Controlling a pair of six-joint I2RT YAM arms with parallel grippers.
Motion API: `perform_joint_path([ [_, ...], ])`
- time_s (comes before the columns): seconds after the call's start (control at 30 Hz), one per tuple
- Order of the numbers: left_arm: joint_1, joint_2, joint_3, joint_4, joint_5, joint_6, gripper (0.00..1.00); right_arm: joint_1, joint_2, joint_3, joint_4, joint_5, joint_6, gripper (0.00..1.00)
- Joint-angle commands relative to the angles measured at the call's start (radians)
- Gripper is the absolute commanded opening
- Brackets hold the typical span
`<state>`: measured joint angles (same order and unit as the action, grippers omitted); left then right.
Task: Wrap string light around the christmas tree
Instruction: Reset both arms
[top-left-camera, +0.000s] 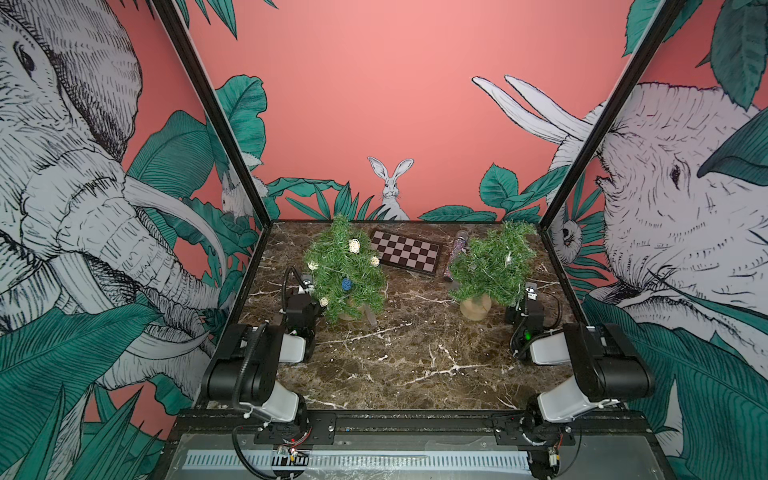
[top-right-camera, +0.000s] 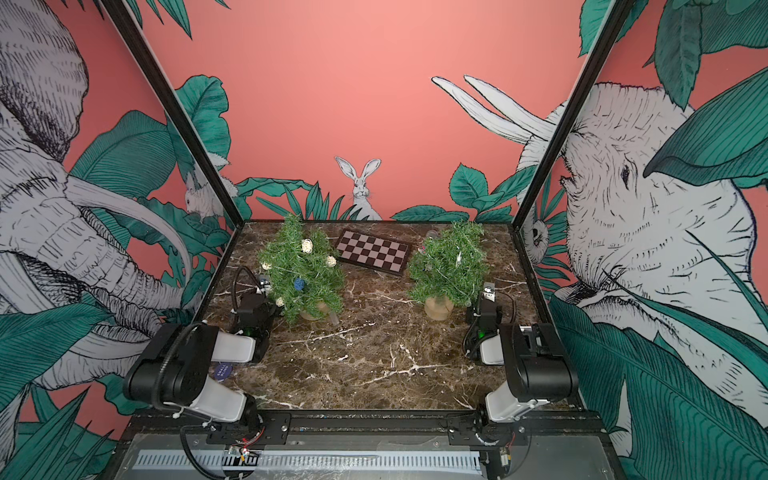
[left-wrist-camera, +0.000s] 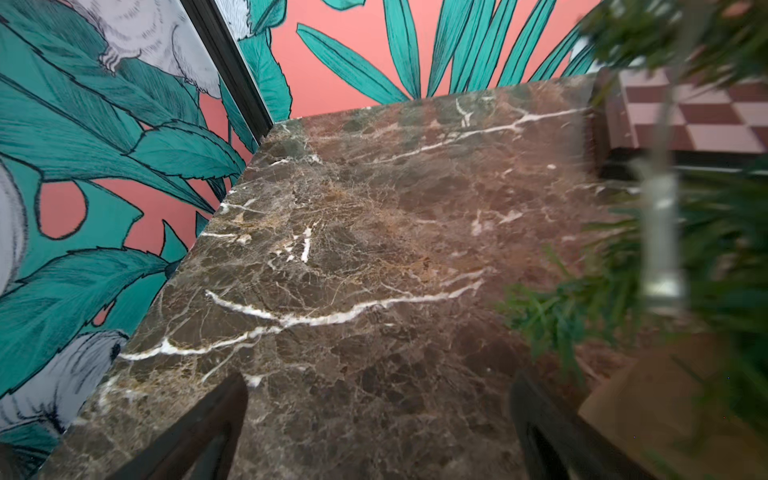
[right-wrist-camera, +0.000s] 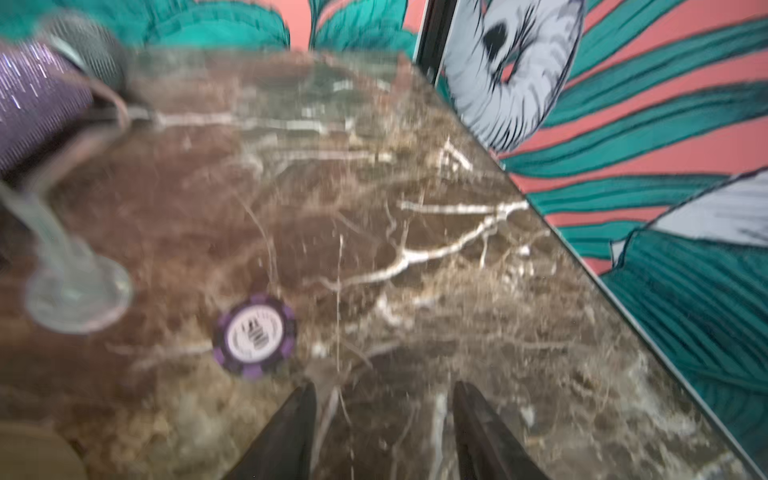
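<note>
L gripper (left-wrist-camera: 374, 440): jaws wide, empty | R gripper (right-wrist-camera: 386, 432): jaws apart, empty | left christmas tree (top-left-camera: 345, 270), far-left on table (top-left-camera: 415, 353): string light (top-left-camera: 354, 245) wound around, pale balls + one blue | right tree (top-left-camera: 494, 266): thin wire (top-left-camera: 508, 257), prob. small bulbs

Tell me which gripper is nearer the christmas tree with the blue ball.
Left. The left gripper is beside the wooden base of that christmas tree; the right gripper is across the table, by the other tree.
</note>
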<state>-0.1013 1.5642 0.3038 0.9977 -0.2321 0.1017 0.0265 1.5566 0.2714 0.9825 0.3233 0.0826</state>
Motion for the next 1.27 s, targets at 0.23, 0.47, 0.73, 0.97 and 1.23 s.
perform_joint_path([
  [0.23,0.021,-0.002,0.07,-0.041,-0.04,-0.029,1.0,0.006,-0.01,0.028,0.089,0.007,-0.006,0.99],
  [0.47,0.024,-0.016,0.078,-0.08,-0.036,-0.035,1.0,0.006,-0.011,0.027,0.091,0.008,-0.008,0.99],
  [0.73,0.024,-0.015,0.077,-0.077,-0.036,-0.033,1.0,0.006,-0.011,0.028,0.092,0.007,-0.008,0.99],
  [0.97,0.025,-0.015,0.079,-0.079,-0.032,-0.032,1.0,0.007,-0.011,0.032,0.084,0.004,-0.009,0.99],
  [1.23,0.011,-0.012,0.085,-0.086,-0.052,-0.019,1.0,0.011,-0.01,0.058,0.039,-0.012,-0.02,0.99],
])
